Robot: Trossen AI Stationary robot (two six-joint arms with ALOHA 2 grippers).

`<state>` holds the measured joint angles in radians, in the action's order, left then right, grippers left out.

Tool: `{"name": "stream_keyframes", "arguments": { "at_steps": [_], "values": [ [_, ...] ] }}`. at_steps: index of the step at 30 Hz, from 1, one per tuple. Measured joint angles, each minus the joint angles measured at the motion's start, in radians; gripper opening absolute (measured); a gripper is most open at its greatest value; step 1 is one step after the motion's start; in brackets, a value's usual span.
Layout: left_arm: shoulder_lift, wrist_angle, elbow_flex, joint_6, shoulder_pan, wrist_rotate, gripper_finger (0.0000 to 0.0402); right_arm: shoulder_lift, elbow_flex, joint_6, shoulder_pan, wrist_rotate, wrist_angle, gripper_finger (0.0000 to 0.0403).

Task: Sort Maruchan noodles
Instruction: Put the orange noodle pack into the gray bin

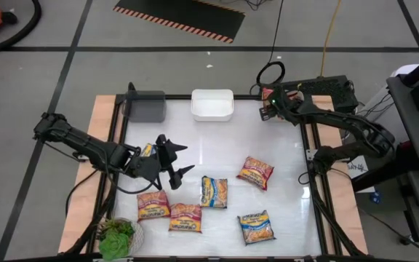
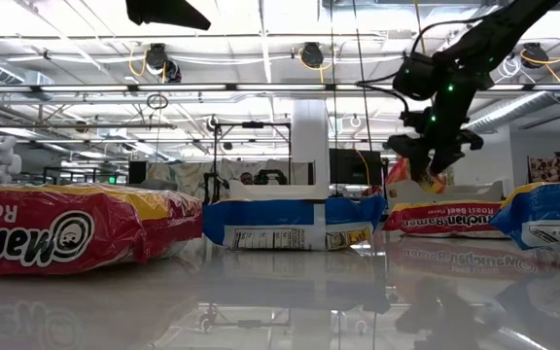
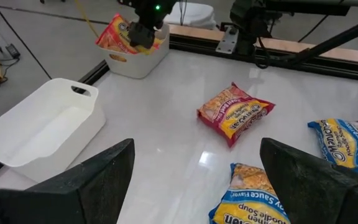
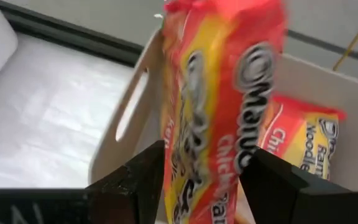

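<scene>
My right gripper (image 1: 268, 110) is at the table's far right corner, shut on an orange-red Maruchan packet (image 4: 222, 93) above a white bin (image 3: 135, 59). A second orange packet (image 4: 303, 140) lies inside that bin. My left gripper (image 1: 169, 164) hovers open over the left middle of the table and touches nothing. Lying flat on the table are a red-orange packet (image 1: 255, 172), a blue-and-yellow one (image 1: 214, 191), a red one (image 1: 153, 205), an orange one (image 1: 185, 217) and a blue one (image 1: 257, 227). Another blue-and-yellow packet (image 1: 148, 151) shows partly beneath the left arm. My right gripper pinches the orange-red packet between its two fingers (image 4: 135, 180), one on each flat face. The packet's lower part (image 4: 197, 186) is in the hold. It stands on edge, lifted clear above the bin's opening, its upper end (image 4: 229, 12) free above the fingers.
A grey bin (image 1: 145, 105) and a white bin (image 1: 212, 104) stand along the far edge. A green leafy plant (image 1: 116, 238) sits at the near left corner. Black frame rails (image 1: 318, 196) border the table. Bare tabletop lies between the bins and the packets.
</scene>
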<state>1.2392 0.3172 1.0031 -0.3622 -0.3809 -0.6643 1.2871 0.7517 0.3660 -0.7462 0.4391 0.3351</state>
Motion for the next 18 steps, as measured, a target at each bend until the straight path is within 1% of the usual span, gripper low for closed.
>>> {"name": "stream_keyframes", "arguments": {
  "at_steps": [2,5,7,9,14,18],
  "values": [
    [0.000,0.000,0.000,0.000,0.000,0.000,0.0351,-0.002,0.000,-0.037,-0.011,-0.030,-0.024,0.0188],
    [0.000,-0.001,0.000,0.000,0.000,0.000,0.0351,-0.002,0.000,-0.083,-0.035,-0.169,-0.065,0.0188],
    [0.000,-0.005,0.000,0.000,0.000,0.000,0.0351,-0.002,0.000,-0.088,-0.040,-0.206,-0.083,0.0188],
    [0.000,-0.005,0.000,0.000,0.000,0.000,0.0351,-0.002,0.000,-0.088,-0.040,-0.200,-0.085,0.0188],
    [0.000,-0.005,0.000,-0.001,0.000,0.000,0.0351,-0.002,0.000,-0.094,-0.042,-0.132,-0.085,0.0188],
    [0.000,-0.005,0.000,-0.001,0.000,0.000,0.0351,0.002,0.000,-0.099,-0.053,-0.127,-0.116,0.0186]
  ]
}}
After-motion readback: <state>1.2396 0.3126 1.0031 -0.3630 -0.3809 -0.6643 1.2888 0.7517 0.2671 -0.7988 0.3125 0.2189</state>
